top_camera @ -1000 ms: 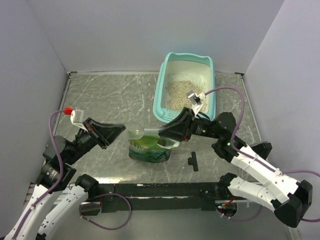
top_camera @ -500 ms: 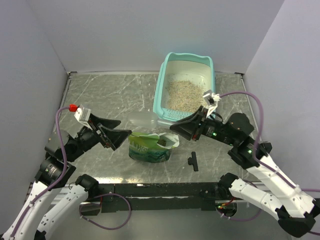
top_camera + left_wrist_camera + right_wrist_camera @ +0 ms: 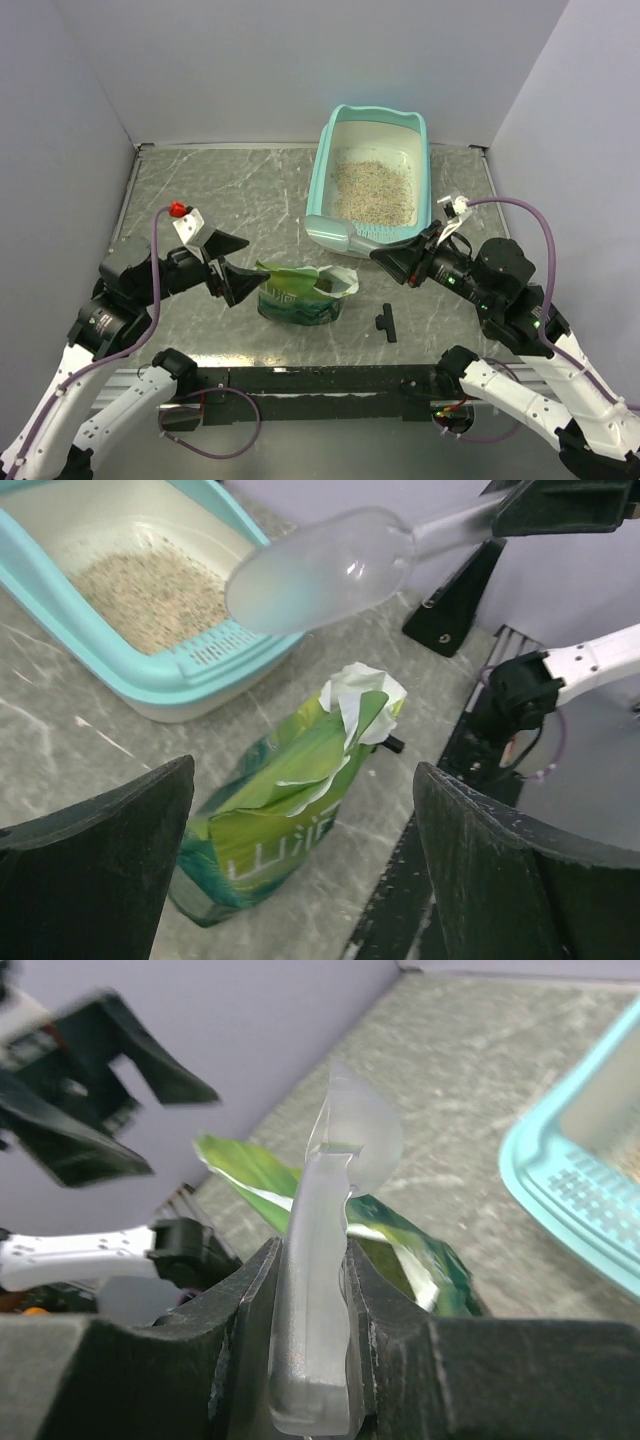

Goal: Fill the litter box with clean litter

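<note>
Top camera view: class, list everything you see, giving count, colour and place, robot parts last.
table: one, grey marbled, underneath everything.
litter box: one, teal with white inside, far right.
clean litter: one pile, beige, inside the litter box.
scoop: one, clear plastic, at the box's near end.
pouch: one, green, open, near centre.
black part: one, right of pouch.
left gripper: black, open beside pouch.
right gripper: black, shut on scoop.

Left wrist view: litter box point(image 3: 140, 685) cut by top and left edges, far end not shown. Handle end of scoop point(image 3: 320, 570) hidden inside right gripper point(image 3: 505, 515), itself cut by top edge. Right wrist view: left gripper point(image 3: 180, 1130) blurred; pouch point(image 3: 400, 1240) partly behind scoop. Top view: small black item point(image 3: 386, 322) on table point(image 3: 200, 190), too small to ID
</note>
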You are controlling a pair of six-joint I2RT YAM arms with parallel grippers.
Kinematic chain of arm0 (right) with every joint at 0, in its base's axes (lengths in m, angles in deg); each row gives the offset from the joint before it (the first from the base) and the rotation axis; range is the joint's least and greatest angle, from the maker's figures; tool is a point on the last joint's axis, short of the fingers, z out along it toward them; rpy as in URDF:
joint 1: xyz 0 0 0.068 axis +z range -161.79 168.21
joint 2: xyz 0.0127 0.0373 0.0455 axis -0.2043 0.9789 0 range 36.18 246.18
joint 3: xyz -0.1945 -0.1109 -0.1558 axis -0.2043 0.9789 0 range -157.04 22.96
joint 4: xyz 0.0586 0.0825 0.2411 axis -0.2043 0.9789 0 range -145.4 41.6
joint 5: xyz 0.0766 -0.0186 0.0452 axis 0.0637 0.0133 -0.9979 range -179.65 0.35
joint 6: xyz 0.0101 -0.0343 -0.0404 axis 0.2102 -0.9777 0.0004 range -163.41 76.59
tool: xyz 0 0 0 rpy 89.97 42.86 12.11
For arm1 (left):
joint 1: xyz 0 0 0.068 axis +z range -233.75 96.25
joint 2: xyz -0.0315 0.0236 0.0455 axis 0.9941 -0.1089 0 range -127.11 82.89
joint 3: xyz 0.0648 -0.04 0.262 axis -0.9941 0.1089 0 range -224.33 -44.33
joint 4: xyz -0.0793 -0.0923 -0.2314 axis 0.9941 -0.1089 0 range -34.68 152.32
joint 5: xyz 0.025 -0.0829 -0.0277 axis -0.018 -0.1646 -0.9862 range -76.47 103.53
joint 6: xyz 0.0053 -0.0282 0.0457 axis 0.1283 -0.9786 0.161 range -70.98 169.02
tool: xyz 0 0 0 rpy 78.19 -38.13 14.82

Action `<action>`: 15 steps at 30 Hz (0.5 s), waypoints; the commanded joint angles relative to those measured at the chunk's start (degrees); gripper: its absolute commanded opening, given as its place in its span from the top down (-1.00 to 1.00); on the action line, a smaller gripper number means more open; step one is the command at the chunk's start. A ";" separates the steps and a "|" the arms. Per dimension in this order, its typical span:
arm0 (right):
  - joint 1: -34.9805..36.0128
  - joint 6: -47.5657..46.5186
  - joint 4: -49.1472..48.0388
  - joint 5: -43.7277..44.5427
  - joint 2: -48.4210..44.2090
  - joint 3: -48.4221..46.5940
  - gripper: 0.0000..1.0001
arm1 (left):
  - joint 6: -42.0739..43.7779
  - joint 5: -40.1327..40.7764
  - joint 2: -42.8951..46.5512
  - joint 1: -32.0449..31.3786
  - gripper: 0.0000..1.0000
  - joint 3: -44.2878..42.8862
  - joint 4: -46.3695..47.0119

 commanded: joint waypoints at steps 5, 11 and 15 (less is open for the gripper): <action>-0.21 -3.44 8.59 4.97 -0.12 -5.94 1.00 | 17.47 -6.95 -1.18 -0.49 -0.87 -2.66 -1.86; -0.21 -3.96 13.86 7.70 -1.26 -7.52 1.00 | 17.74 -13.73 -1.70 -0.49 -0.84 1.57 4.28; -0.21 -4.32 15.28 7.36 -2.32 -7.26 1.00 | 19.32 -15.75 -5.12 -0.49 -0.81 1.57 4.56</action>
